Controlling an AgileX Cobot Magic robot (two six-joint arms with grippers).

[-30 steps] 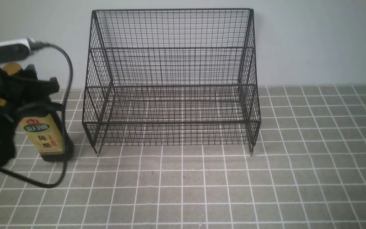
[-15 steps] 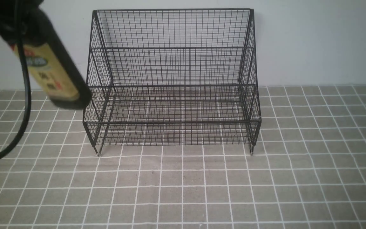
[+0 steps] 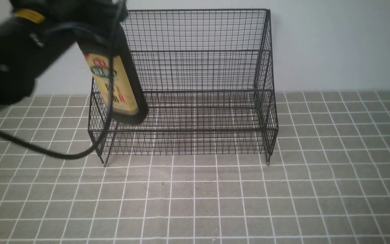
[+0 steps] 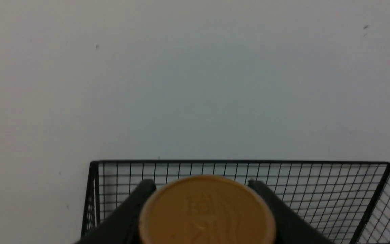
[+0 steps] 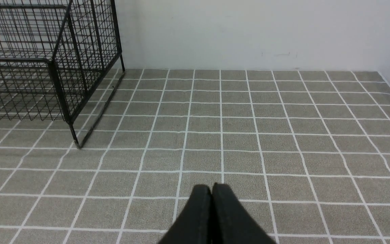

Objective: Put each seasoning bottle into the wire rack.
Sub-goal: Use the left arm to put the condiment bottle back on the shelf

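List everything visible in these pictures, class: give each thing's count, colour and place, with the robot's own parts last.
seasoning bottle: one; dark liquid, tan label, gold cap; held tilted in the air at the rack's left end.
wire rack: one; black; centre, against the wall.
tiled surface: one; grey-brown, white lines; under everything.
wall: one; pale grey; behind.
cable: one; black; looping down on the left.
left tool: one; black; gripping the bottle near its cap.
right tool: one; black; shut, holding nothing, over the tiles.
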